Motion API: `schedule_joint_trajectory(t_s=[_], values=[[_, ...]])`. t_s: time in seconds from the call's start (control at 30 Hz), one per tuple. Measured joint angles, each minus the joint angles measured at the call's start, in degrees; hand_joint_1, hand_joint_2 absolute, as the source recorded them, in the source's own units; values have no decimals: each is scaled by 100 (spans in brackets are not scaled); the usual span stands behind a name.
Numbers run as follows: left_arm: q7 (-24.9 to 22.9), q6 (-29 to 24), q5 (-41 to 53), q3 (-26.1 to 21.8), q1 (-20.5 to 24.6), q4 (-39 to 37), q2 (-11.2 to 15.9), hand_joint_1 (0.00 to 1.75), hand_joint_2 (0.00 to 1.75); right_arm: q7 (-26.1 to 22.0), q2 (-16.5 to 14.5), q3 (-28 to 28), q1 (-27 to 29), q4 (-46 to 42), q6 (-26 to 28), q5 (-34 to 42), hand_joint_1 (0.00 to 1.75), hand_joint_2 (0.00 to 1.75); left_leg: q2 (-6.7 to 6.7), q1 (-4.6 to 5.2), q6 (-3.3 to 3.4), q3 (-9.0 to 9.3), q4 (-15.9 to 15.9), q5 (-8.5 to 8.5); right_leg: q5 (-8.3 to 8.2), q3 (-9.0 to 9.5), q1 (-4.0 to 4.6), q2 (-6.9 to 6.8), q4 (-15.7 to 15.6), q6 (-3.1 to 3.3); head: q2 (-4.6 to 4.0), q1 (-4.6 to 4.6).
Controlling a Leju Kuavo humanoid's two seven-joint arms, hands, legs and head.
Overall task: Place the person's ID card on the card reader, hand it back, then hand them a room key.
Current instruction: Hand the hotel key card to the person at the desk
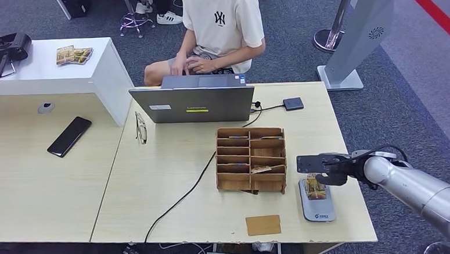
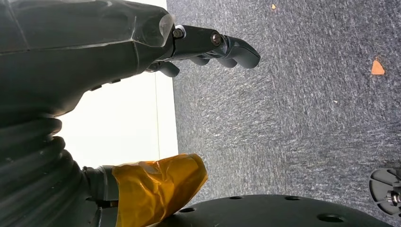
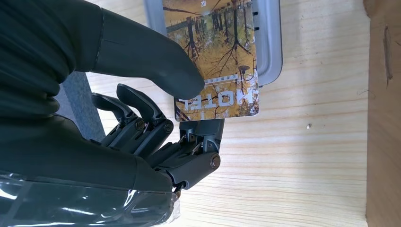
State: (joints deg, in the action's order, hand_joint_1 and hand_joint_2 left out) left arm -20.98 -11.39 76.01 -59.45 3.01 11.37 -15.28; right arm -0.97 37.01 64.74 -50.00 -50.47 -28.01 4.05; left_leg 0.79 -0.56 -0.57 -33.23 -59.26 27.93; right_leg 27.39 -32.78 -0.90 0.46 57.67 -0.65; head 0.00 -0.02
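My right hand (image 1: pixel 334 169) reaches in over the table's right front corner. It pinches a card (image 3: pixel 215 61) printed with autumn trees and the word HOTEL between its thumb and a finger. The card (image 1: pixel 315 186) lies over the grey card reader (image 1: pixel 319 208) and covers only part of the reader's top; whether it touches the reader (image 3: pixel 270 45) I cannot tell. The seated person (image 1: pixel 220 28) in a white T-shirt is behind the laptop at the far edge. My left hand (image 2: pixel 208 45) hangs beside the desk above grey carpet, fingers apart and holding nothing.
A wooden compartment box (image 1: pixel 250 159) stands just left of the reader, with a similar card in one slot. A brown card (image 1: pixel 262 224) lies near the front edge. A laptop (image 1: pixel 192 102), its cable, glasses (image 1: pixel 141 128) and a phone (image 1: pixel 69 136) are farther left.
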Motion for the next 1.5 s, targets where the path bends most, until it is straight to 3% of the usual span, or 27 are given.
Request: schedule_joint_trajectory(t_s=[1.5], values=[[-2, 16, 36, 4, 0, 0, 0, 0, 175, -62, -159, 7, -56, 243, -27, -113, 175, 175, -1, 0, 6, 15, -9, 4, 0, 19, 1, 0, -1, -1, 0, -1]])
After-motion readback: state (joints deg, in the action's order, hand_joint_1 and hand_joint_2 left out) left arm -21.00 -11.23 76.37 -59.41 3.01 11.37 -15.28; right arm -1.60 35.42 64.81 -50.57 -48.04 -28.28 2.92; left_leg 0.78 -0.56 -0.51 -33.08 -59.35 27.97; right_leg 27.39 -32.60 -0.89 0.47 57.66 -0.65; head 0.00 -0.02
